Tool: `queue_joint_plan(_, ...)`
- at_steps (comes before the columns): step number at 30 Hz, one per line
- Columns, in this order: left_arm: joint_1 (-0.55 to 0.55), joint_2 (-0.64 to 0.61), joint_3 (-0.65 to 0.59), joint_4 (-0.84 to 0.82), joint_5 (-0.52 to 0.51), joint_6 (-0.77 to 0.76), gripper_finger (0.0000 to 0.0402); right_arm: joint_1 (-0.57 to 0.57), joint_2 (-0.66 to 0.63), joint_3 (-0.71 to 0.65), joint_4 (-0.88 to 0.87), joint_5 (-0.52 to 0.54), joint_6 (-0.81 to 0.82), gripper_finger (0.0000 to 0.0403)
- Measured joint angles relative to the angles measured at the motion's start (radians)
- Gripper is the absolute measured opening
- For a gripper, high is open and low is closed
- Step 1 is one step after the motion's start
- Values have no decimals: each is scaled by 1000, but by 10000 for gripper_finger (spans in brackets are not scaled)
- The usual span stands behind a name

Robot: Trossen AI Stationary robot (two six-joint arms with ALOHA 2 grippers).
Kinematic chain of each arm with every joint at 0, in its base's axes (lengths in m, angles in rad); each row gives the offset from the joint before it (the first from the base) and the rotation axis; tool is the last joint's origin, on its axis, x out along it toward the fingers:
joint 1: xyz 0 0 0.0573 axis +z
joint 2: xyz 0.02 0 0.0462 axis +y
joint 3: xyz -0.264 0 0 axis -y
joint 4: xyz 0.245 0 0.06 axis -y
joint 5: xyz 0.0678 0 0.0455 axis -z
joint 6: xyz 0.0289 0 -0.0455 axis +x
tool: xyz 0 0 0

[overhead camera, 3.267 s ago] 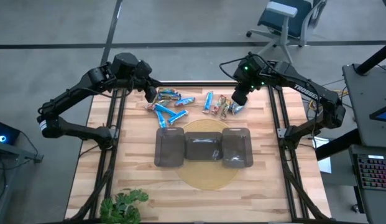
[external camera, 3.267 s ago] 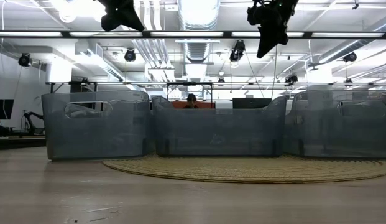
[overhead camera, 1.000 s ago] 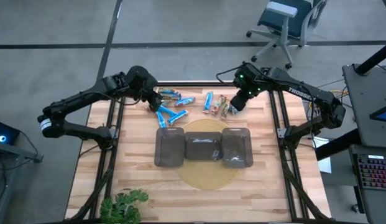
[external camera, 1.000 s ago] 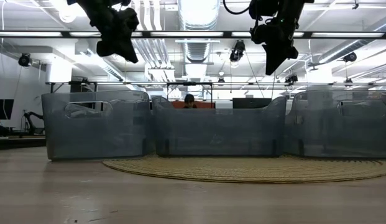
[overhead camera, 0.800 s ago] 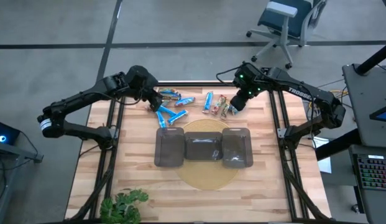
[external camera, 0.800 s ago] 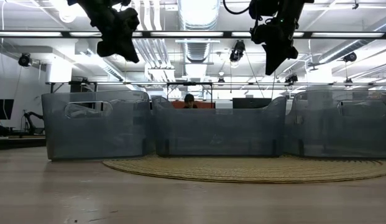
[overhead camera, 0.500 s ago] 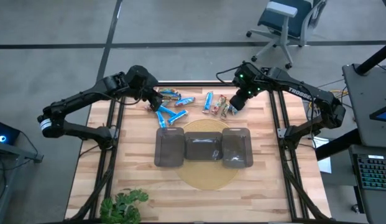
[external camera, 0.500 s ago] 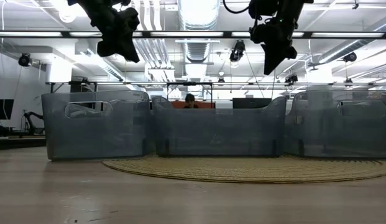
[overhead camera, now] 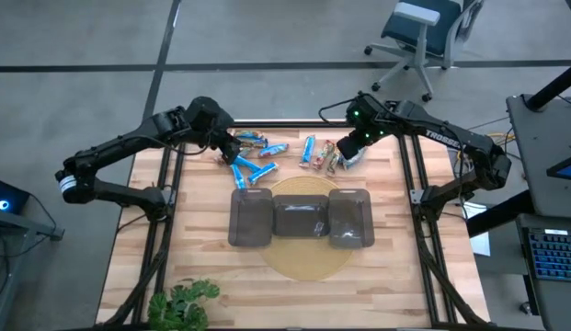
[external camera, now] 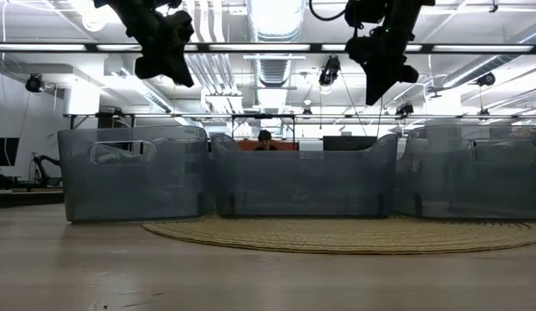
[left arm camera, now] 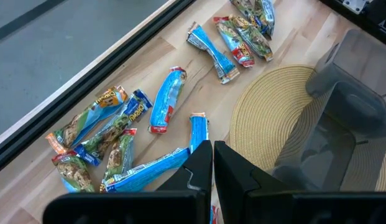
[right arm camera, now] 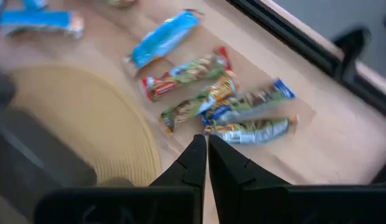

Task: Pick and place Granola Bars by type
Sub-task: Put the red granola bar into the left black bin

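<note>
Pale wooden counter (overhead camera: 202,267): both pincers are hovering pressed together, empty, over the scattered shiny wrapped granola bars (overhead camera: 267,158) behind three dark translucent trays (overhead camera: 302,219). Your right pincer (right arm camera: 202,144) is risking a double pickup, since its mixed-colour bars are overlapping; left pincer (left arm camera: 212,154) likewise.

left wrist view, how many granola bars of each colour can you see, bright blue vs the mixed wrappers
bright blue bars: 4
mixed-colour bars: 8, as best the overlapping clusters allow
total: 12
</note>
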Motion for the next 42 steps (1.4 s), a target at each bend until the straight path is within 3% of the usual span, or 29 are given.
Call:
queue_joint_plan(6,0,0,0,0,0,0,0,-1,0,-58,0,30,224,8)
queue_joint_plan(23,-1,0,0,-1,0,1,0,-1,0,-135,7,163,507,9)
queue_joint_plan(42,0,0,1,-1,0,2,0,0,0,-135,8,181,501,8)
